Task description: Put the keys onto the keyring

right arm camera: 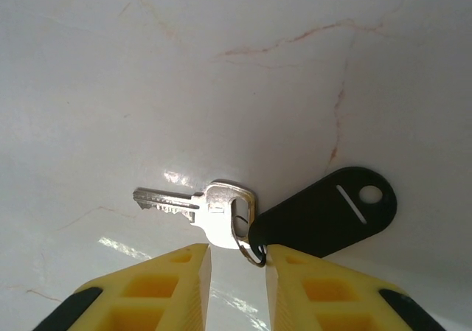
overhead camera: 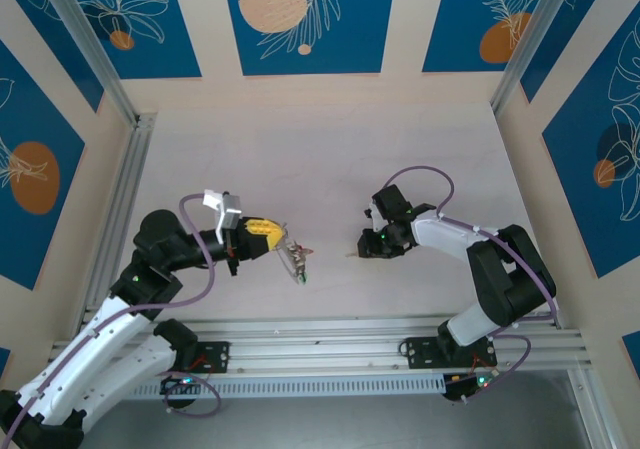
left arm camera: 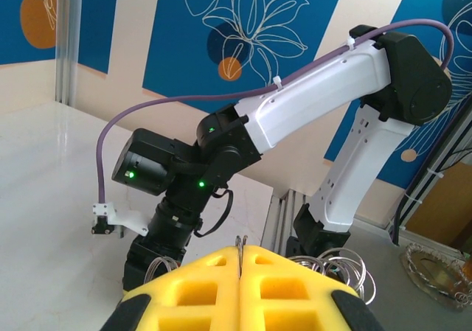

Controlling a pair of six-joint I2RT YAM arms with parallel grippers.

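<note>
2 claws at work over the table (overhead camera: 300,159). Left claw (left arm camera: 240,251) is pressed together, pinching a thin wire of the keyring (overhead camera: 298,262). The hoop hangs just off its tips, loops spilling out to the right of the pads. Right claw (right arm camera: 237,251) is spread. The key (right arm camera: 184,202) lies flat just ahead of its tips, blade pointing left, black tag (right arm camera: 324,213) fanned right, small ring (right arm camera: 254,257) sitting in the gap between the fingers.

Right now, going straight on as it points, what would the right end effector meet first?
Most likely the silver metal key, its head just ahead of the right end effector, beside a black plastic tag on the pale tabletop; depth is unclear.
</note>
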